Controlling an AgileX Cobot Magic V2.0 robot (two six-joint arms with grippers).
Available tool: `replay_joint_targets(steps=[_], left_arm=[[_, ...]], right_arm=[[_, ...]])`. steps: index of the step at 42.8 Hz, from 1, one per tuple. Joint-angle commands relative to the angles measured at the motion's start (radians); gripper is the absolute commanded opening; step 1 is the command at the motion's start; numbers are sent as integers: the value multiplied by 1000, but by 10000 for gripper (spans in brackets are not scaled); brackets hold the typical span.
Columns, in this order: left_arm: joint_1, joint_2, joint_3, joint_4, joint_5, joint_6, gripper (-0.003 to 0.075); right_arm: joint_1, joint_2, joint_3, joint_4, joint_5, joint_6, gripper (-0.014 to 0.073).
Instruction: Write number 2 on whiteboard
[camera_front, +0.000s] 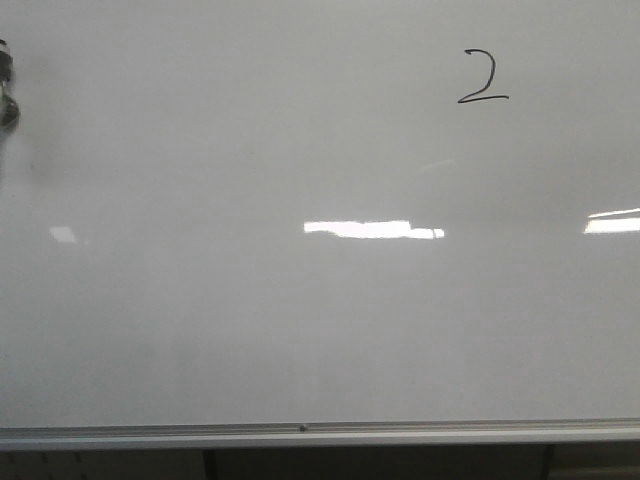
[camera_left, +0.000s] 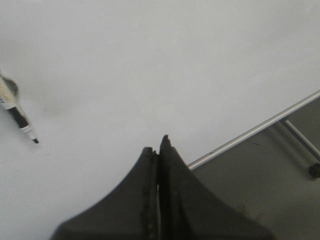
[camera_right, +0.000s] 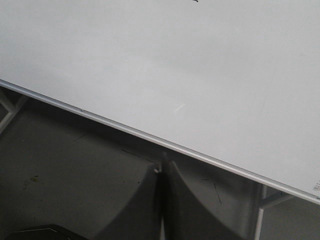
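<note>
- Leftmost, at the front view's edge, a dark blurred object (camera_front: 6, 90) is seen against the whiteboard (camera_front: 250, 330); what it is cannot be told there.
- A marker (camera_left: 19, 119), black-tipped with a white and black barrel, is shown in the left wrist view, lying against the board's surface well apart from the left gripper (camera_left: 158, 145).
- The left gripper's jaws are pressed together with nothing between them, over the board near its metal rail (camera_left: 260, 127).
- Bright light reflections (camera_front: 372, 229) are spread across the middle of the board.
- The number 2 (camera_front: 483, 78) is written in thin black line in the board's upper right part.
- The right gripper (camera_right: 163, 167) is clenched and empty, held below the board's rail, over the grey floor (camera_right: 75, 170).
</note>
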Motion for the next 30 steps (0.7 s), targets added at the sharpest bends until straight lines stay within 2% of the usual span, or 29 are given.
replay_joint_targets(steps=[1, 7, 10, 18, 24, 30], left_arm=[[94, -69, 13, 1, -81, 5, -19], [287, -235, 150, -88, -145, 39, -19], [343, -319, 240, -142, -217, 93, -19], [428, -531, 529, -167, -484, 187, -19], [475, -660, 722, -167, -618, 187, -19], [510, -739, 837, -167, -726, 187, -19]], right_arm=[[-8, 7, -26, 5, -60, -3, -69], [-7, 7, -26, 5, -60, -3, -69], [-7, 7, -26, 5, -60, -3, -69], [-7, 7, -26, 5, -60, -3, -69], [-7, 7, -26, 5, -60, -3, -69], [-7, 7, -26, 5, -60, -3, -69]])
